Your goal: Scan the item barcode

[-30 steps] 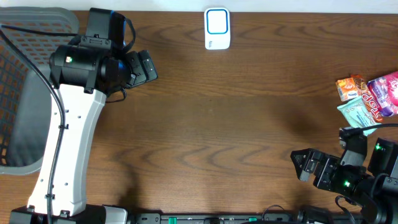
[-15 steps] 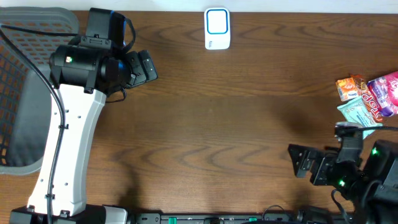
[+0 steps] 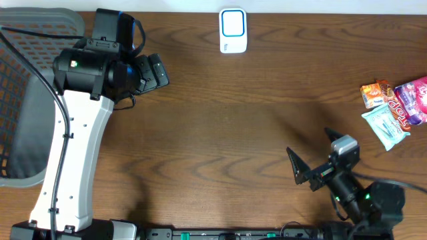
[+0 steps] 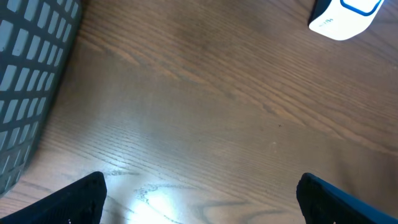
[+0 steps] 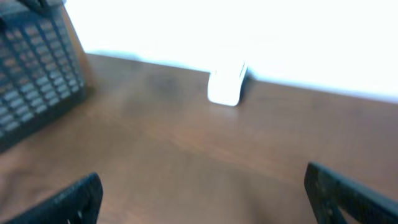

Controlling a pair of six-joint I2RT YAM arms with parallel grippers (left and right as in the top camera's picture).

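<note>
**Item Handling and Approach Notes: Barcode Scan**

**Location of the item.** Four snack packets lie bunched at the right edge of the table (image 3: 227,127): an orange packet (image 3: 375,93), a red-brown packet, a pink packet (image 3: 413,99) and a mint packet (image 3: 385,125). They touch or overlap one another. No barcode shows on any upper face.

**End effector state.** My right end effector (image 3: 308,148) is spread wide and carries nothing. It sits low on the right side, near the packets but apart from them, and points away from them toward the table centre. My left end effector (image 3: 162,72) is likewise spread and empty, at the far left.

**Expected handling.** I judge the packets to be light, soft film pouches, so they are likely to be slippery, to crumple under pressure and to slide if pushed from the side. The mint packet lies nearest and is the most exposed. I would grip it across its narrow width, or along the free long edge facing away from its neighbours. A light grip should keep the printed face flat enough to read.

**Surroundings and obstructions.**
- The scanner (image 3: 233,31) stands at the far edge, centre, well apart from the packets, with bare table between.
- The basket (image 3: 27,100) occupies the left side, outside that path.
- The red-brown packet touches the mint one, so it may drag along on lifting.
</note>
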